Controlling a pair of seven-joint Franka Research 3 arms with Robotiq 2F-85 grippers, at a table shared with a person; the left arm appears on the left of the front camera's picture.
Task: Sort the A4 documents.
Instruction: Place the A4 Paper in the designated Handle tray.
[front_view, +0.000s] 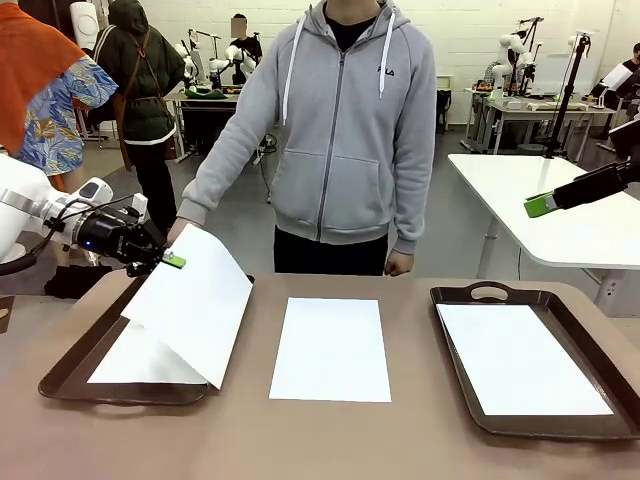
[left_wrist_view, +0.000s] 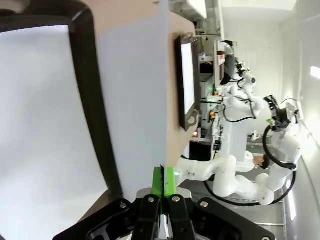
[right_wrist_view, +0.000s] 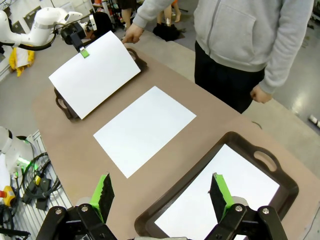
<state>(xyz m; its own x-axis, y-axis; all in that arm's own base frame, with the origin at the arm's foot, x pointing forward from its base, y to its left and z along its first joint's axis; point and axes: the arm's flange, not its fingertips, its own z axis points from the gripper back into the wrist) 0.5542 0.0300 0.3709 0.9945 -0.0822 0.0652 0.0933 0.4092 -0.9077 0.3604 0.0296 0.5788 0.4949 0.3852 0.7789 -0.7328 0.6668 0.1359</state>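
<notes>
Table (front_view: 330, 440): one A4 document (front_view: 330, 350) lies flat at its middle.
Left tray (front_view: 62, 378): the raised document (front_view: 195, 300) hangs tilted above it.
Left tool (front_view: 173, 261): pinching that sheet's edge; we would lower it flat before letting go.
Right tool (right_wrist_view: 162, 189): spread wide, empty.

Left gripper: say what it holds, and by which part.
The left gripper pinches a white paper sheet by one edge, roughly midway between its corners, above the left tray.

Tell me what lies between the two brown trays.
Front view: one white A4 sheet, flat on the table, touching neither the left tray nor the right tray.
</notes>
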